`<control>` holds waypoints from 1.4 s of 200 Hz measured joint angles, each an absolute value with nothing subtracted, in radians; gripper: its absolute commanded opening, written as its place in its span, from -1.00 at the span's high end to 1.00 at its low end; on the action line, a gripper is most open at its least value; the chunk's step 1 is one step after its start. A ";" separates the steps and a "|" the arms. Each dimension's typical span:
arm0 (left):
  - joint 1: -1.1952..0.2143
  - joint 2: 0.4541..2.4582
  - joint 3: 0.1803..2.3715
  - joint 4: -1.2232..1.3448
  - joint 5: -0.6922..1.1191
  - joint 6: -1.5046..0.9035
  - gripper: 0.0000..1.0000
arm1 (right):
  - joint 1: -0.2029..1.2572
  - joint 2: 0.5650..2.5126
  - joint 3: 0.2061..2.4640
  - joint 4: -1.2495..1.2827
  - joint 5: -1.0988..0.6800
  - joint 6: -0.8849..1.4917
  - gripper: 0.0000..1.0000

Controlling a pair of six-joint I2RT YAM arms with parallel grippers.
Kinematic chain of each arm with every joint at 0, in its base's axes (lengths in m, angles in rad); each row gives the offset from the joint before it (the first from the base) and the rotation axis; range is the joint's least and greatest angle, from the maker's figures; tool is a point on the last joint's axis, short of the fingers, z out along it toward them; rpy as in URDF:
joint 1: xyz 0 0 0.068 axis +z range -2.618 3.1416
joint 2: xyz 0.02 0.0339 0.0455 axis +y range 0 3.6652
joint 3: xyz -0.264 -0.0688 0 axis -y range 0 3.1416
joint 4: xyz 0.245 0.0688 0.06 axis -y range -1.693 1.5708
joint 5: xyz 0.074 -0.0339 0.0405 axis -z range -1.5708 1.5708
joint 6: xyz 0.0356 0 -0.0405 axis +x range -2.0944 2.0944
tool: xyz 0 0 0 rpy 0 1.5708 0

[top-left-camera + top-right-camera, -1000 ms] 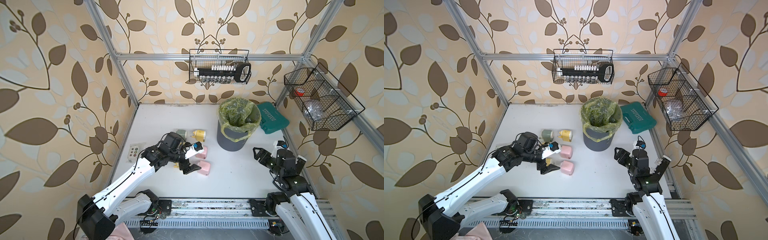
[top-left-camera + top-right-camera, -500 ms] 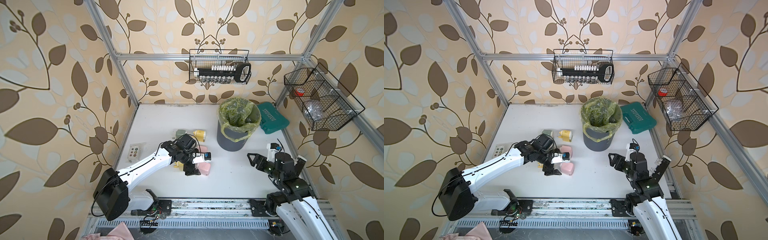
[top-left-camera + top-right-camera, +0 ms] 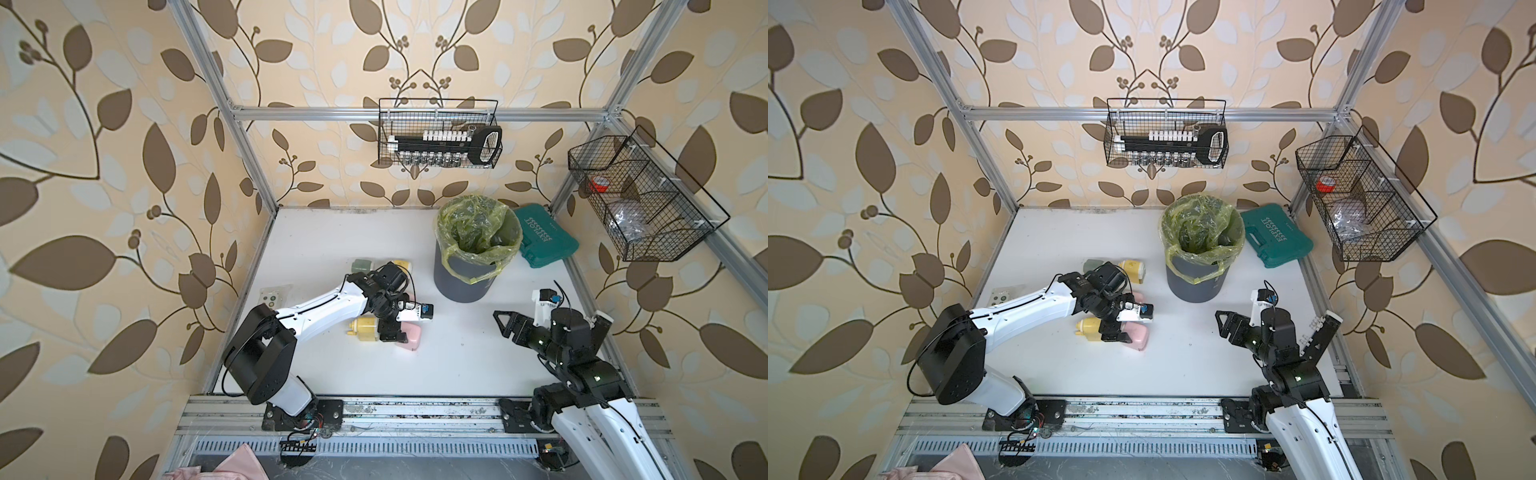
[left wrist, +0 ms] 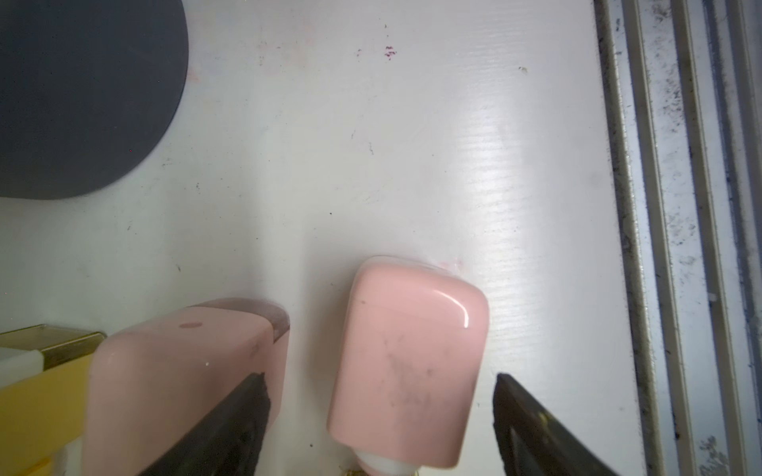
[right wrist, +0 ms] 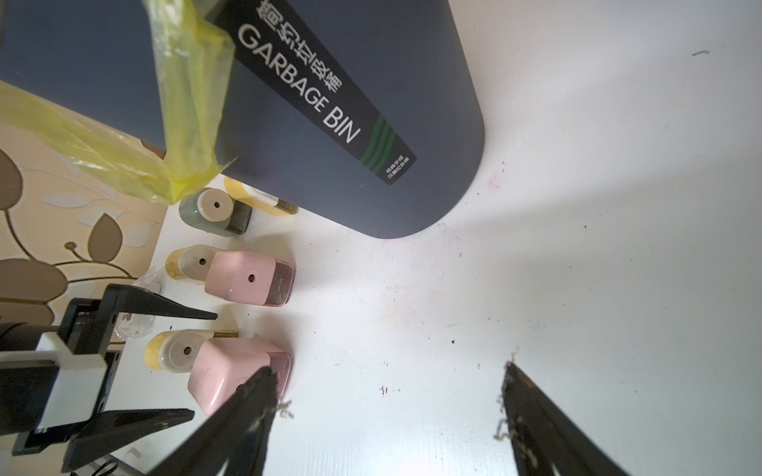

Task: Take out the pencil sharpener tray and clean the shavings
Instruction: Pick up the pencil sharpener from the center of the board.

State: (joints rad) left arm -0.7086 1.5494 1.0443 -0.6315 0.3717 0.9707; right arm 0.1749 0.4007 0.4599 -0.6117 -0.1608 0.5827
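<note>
Two pink pencil sharpeners lie on the white table. My left gripper point(image 4: 379, 420) is open and straddles the nearer pink sharpener point(image 4: 406, 362) point(image 3: 412, 338), with a gap on each side. The farther pink sharpener point(image 4: 181, 371) point(image 5: 243, 276) lies beside it. Its translucent tray point(image 5: 283, 280) is pushed in, and the shavings show only as a brownish darkness through the wall. The nearer sharpener's tray point(image 5: 282, 366) is also in. My right gripper point(image 5: 383, 412) point(image 3: 552, 316) stands open over bare table to the right, holding nothing, with pale fluff on its fingertips point(image 5: 532, 416).
A grey garbage bin point(image 3: 465, 278) with a yellow liner stands behind the sharpeners. Three yellow sharpeners point(image 3: 363, 329) point(image 3: 1133, 270) and a green one point(image 3: 1094, 265) lie nearby. A teal case point(image 3: 544, 241) sits at the back right. A clear plastic packet with small round things in it lies at the left edge.
My left arm has reached right and come down over the nearer pink sharpener, its jaws narrowing a little. The right arm has swung slightly toward the table's middle.
</note>
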 measured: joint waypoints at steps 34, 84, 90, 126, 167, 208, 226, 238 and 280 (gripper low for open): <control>-0.715 1.598 1.055 -0.638 0.363 0.993 -0.63 | 0.175 0.410 0.460 -0.612 -0.167 0.583 -0.68; -0.739 1.634 1.055 -0.641 0.355 0.997 -0.60 | 0.175 0.424 0.460 -0.621 -0.169 0.583 -0.67; -0.741 1.634 1.053 -0.640 0.354 0.997 -0.60 | 0.175 0.427 0.460 -0.622 -0.169 0.583 -0.67; -0.754 1.647 1.041 -0.638 0.338 0.995 -0.54 | 0.175 0.443 0.460 -0.627 -0.169 0.583 -0.67; -0.761 1.674 1.040 -0.629 0.326 0.989 -0.38 | 0.175 0.444 0.460 -0.627 -0.169 0.583 -0.67; -0.773 1.700 1.040 -0.612 0.303 0.982 -0.13 | 0.175 0.447 0.460 -0.627 -0.169 0.583 -0.67; -0.776 1.700 1.040 -0.609 0.300 0.979 0.01 | 0.175 0.447 0.460 -0.627 -0.170 0.583 -0.67; -0.780 1.700 1.040 -0.608 0.294 0.977 0.26 | 0.175 0.448 0.460 -0.628 -0.170 0.583 -0.67; -0.794 1.695 1.040 -0.605 0.269 0.953 1.00 | 0.182 0.494 0.462 -0.632 -0.162 0.588 -0.67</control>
